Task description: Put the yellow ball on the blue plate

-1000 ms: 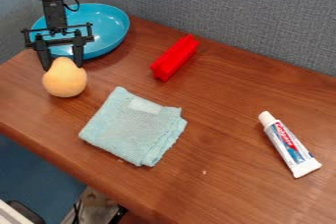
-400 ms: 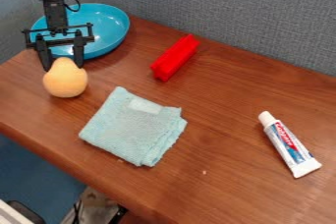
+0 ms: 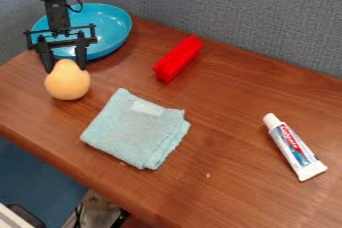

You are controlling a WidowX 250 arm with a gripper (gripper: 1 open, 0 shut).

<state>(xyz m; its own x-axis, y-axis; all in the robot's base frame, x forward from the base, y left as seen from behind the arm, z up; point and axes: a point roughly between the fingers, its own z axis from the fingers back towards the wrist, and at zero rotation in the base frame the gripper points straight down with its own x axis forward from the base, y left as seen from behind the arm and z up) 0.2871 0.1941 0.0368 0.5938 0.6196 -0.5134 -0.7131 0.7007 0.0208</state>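
The yellow ball (image 3: 67, 81), egg-shaped and yellow-orange, rests on the wooden table at the left. My gripper (image 3: 66, 61) comes down on it from above. Its two black fingers (image 3: 44, 58) stand on either side of the ball's upper part, close against its sides, so the jaws look closed on the ball. The blue plate (image 3: 112, 28) is a glossy round dish just behind and to the right of the ball, partly hidden by the gripper's body.
A red block (image 3: 177, 58) lies right of the plate. A pale teal folded cloth (image 3: 135, 128) lies in the middle front of the table. A toothpaste tube (image 3: 293, 145) lies at the right. The table's front edge runs diagonally below the cloth.
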